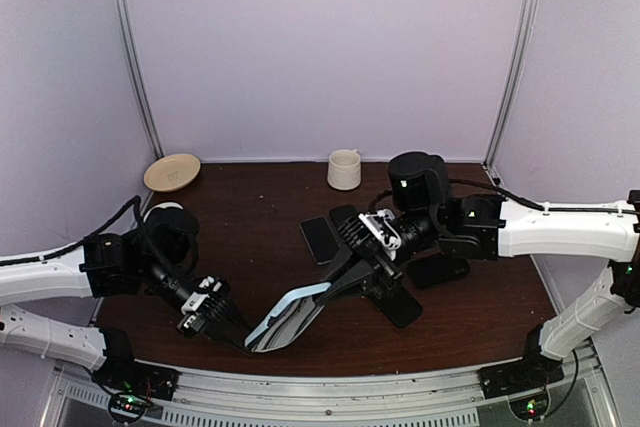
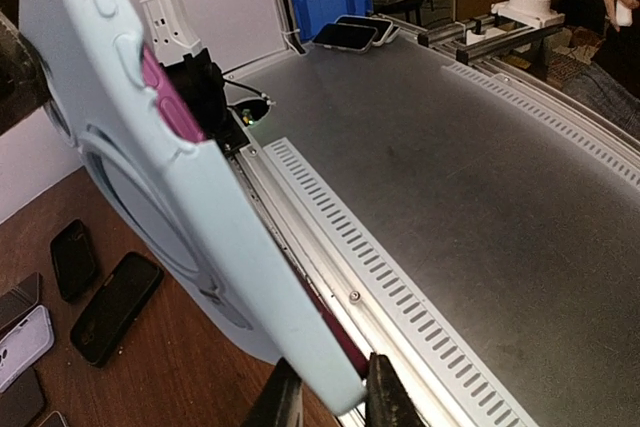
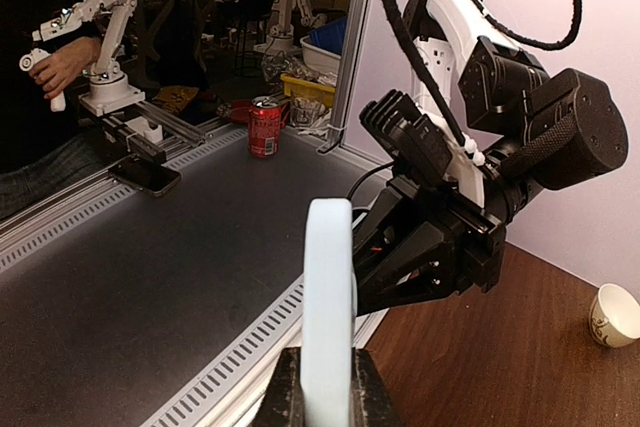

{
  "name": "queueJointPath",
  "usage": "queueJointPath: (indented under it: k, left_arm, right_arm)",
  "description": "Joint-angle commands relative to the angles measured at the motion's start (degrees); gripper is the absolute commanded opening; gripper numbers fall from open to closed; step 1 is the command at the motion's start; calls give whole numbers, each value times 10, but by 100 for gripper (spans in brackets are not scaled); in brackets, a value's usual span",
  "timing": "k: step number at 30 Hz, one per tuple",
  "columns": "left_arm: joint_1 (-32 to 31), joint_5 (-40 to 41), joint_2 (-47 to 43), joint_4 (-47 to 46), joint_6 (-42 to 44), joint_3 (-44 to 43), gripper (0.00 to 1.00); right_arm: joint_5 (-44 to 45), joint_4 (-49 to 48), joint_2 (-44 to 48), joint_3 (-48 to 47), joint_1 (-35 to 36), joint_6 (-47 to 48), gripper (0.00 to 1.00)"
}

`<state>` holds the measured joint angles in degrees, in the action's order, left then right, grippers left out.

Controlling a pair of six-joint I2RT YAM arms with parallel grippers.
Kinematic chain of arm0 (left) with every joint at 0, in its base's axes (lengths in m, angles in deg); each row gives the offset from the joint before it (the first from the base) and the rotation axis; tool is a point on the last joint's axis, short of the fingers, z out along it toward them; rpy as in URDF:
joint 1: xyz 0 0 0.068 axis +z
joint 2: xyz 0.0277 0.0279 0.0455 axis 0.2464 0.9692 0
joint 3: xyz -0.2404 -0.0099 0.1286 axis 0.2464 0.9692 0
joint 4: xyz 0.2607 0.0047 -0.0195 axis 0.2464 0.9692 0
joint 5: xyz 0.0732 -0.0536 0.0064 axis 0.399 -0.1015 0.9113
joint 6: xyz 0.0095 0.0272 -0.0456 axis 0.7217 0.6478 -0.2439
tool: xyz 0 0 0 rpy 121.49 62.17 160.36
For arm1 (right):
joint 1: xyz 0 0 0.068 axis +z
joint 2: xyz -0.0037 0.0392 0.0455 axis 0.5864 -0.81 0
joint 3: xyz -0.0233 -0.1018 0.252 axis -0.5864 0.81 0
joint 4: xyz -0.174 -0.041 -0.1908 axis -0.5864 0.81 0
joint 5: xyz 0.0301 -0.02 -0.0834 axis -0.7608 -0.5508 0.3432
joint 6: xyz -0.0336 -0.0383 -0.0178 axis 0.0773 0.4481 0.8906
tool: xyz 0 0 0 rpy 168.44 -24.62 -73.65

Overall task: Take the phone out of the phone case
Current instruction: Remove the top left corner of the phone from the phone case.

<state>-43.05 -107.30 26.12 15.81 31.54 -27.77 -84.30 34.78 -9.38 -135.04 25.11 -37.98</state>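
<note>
Dark brown wood covers the table [image 1: 250, 222], closed in by pale lilac walls. We see the light blue phone case [image 1: 283, 305] held up off the wood near the front edge, tilted between the two arms, with a pale grey surface showing inside its rim. The left gripper [image 1: 238, 335] pinches the case's lower corner. From the left wrist camera we see its fingers [image 2: 385, 395] closed on either side of that corner, and a pink strip [image 2: 165, 97] shows at the case's side edge. The right gripper [image 1: 335, 285] clamps the opposite, upper end. From the right wrist camera the case stands edge-on between its fingers [image 3: 372, 387], which press on both faces. Behind the case a spare dark phone [image 1: 320, 239] lies flat on the wood. A cream mug [image 1: 344, 169] stands near the back wall, and a tan bowl [image 1: 172, 172] sits in the back left corner, both well apart from the grippers.
</note>
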Motion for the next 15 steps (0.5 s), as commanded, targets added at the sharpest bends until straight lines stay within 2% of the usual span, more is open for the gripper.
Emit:
queueJointPath:
  k: [1, 10, 15]
  left_arm:
    - [-7, -52, -4, -47, 32, -6, 18]
    - [-6, -82, 9, -17, 45, -14, 20]
    - [-7, -70, 4, -13, 59, -12, 20]
  right_arm:
    - [-39, -33, -12, -26, 21, 4, 0]
    - [-56, -59, -30, -27, 24, -13, 0]
    - [-56, -62, -33, -30, 29, -20, 0]
